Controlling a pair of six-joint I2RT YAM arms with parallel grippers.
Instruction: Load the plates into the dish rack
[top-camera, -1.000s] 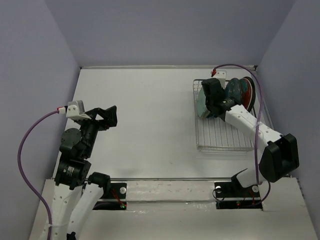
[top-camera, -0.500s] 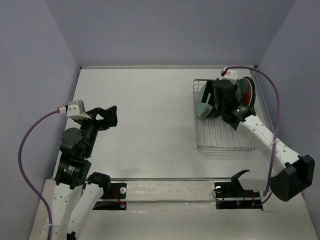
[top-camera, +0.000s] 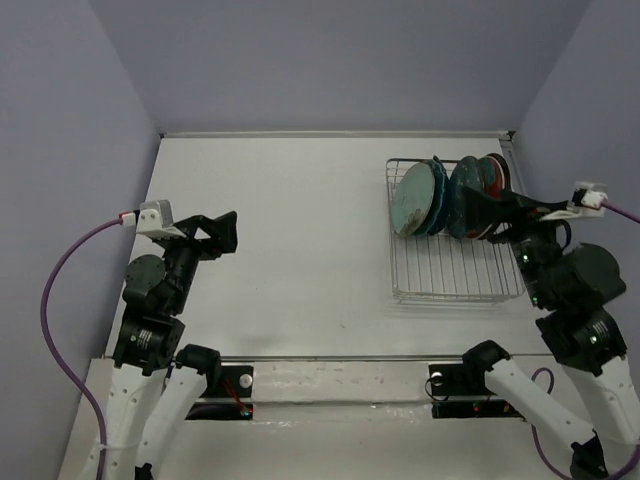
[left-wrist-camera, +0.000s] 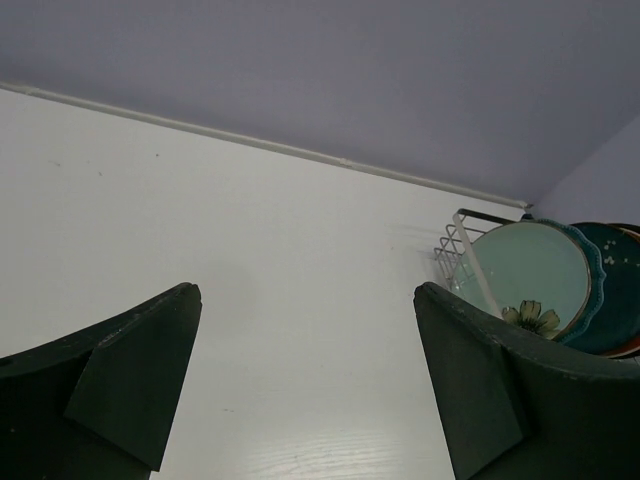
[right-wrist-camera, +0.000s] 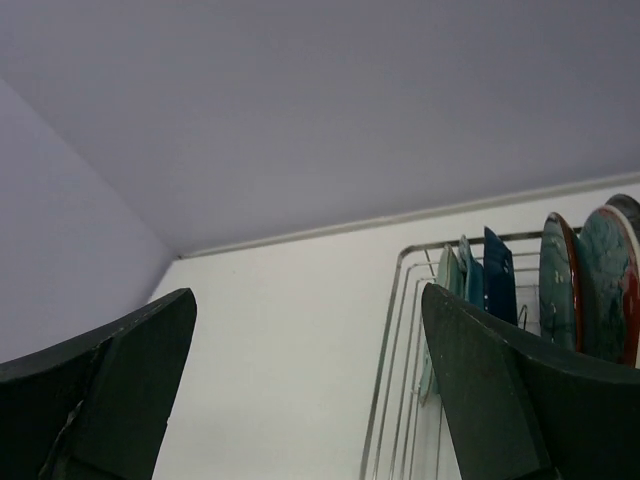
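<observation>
The dish rack (top-camera: 445, 275) is a silver wire rack at the right of the white table. Several plates stand on edge in its far half, with the pale mint plate (top-camera: 413, 198) in front, then a scalloped teal one (top-camera: 437, 190), darker ones and a red-rimmed one (top-camera: 497, 178). My right gripper (top-camera: 480, 212) hangs open and empty just right of the plates, touching none. Its wrist view shows the plates (right-wrist-camera: 498, 265) edge-on in the rack (right-wrist-camera: 400, 330). At the left, far from the rack, my left gripper (top-camera: 227, 232) is open and empty. From there the mint plate (left-wrist-camera: 530, 272) shows.
Lilac walls close the table at the back and on both sides; the rack sits close to the right wall (top-camera: 590, 110). Purple cables (top-camera: 60, 270) loop off both wrists. The rack's near half (top-camera: 450, 270) holds only bare wire.
My right gripper opened and let go of the pale mint plate, which now stands in the rack. The right arm drew back to the right. The left arm stayed still.
</observation>
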